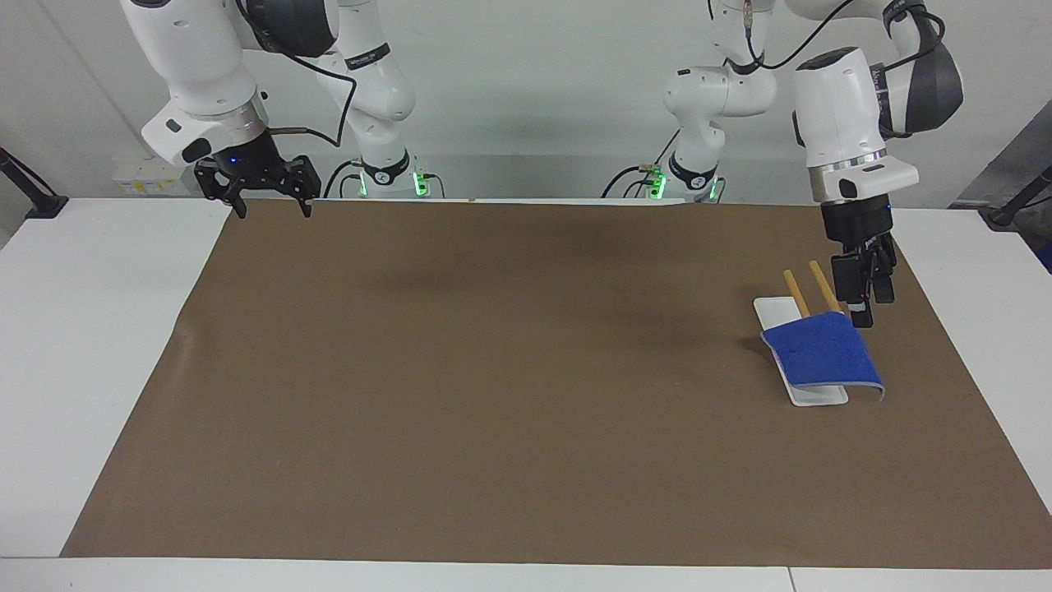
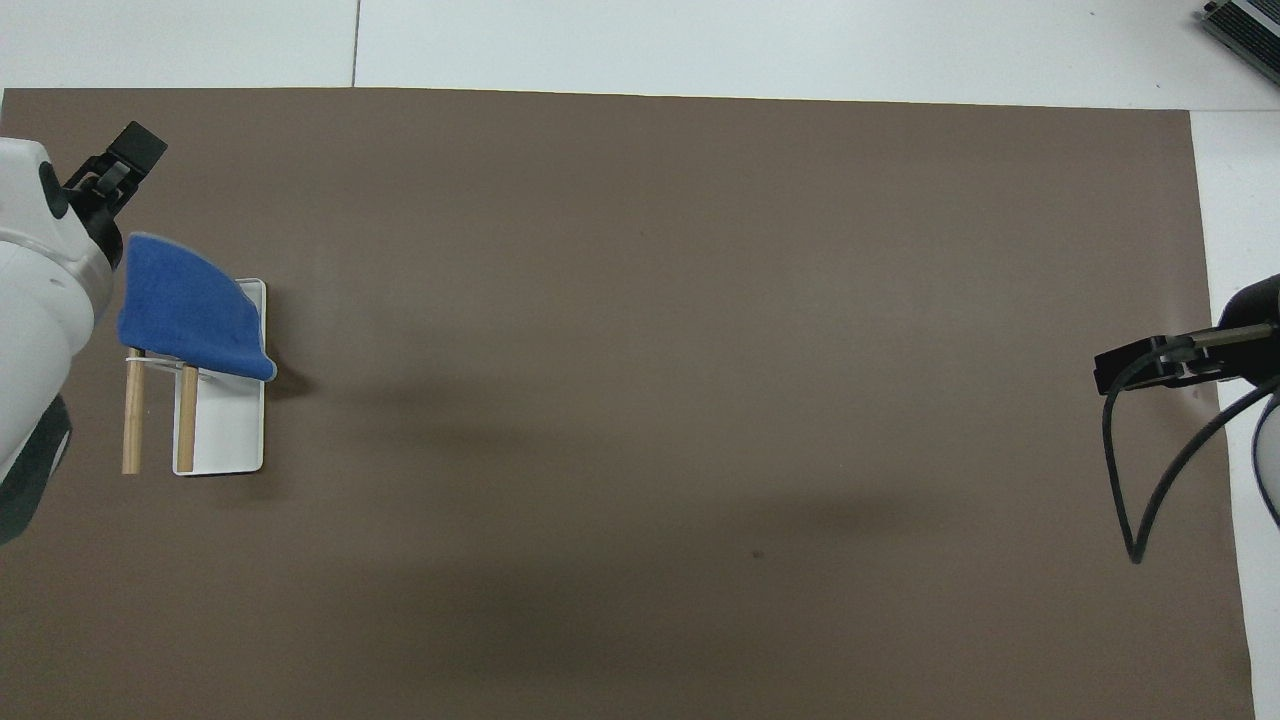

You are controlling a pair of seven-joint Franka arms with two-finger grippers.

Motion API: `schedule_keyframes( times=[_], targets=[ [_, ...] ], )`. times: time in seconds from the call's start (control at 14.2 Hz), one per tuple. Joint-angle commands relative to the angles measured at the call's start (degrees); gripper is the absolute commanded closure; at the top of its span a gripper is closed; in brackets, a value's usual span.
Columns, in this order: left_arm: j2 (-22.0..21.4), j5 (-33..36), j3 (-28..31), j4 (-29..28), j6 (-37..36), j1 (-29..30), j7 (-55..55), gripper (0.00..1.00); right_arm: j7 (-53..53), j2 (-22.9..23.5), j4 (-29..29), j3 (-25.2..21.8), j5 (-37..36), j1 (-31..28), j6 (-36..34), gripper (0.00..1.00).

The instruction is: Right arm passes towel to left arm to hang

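The bright-blue towel [image 1: 822, 353] hangs draped over the rack's two wooden bars [image 1: 795, 292], above the white rack base [image 1: 815, 396], at the left arm's end of the mat. One edge of it droops past the base. It also shows in the overhead view [image 2: 185, 305], as does the base [image 2: 235, 440]. My left gripper [image 1: 869, 306] hangs just beside the towel's upper corner, clear of it, open and empty; it also shows in the overhead view [image 2: 128, 160]. My right gripper [image 1: 265, 205] waits open and empty over the mat's edge at the right arm's end, and shows in the overhead view [image 2: 1150, 365].
A brown mat [image 1: 493, 370] covers most of the white table [image 1: 99, 329]. A black cable [image 2: 1150, 480] loops down from the right wrist.
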Motion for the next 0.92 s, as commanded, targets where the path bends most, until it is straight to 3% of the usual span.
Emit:
schedule_keyframes(
  times=[0.0,0.14,0.42,0.85],
  targets=[
    [0.5,-3.6,0.1,1.3,-3.4,-0.9,7.2,0.00,-0.1,-1.3,-1.2,-0.3,1.3,-0.2,0.7,0.00],
    [0.5,-9.8,-0.4,2.0,-7.7,-1.1,18.3,0.00,-0.1,-1.3,-1.2,-0.3,1.4,-0.2,0.7,0.00],
    [0.9,-26.7,-0.1,10.9,-23.2,-1.1,45.4,0.00,-0.1,-1.3,-1.2,-0.4,1.4,-0.2,0.7,0.00],
    [6.1,-33.9,-0.8,25.3,-46.8,-1.1,65.4,0.00,-0.1,-1.3,-1.1,-0.3,1.4,-0.2,0.7,0.00]
  ],
)
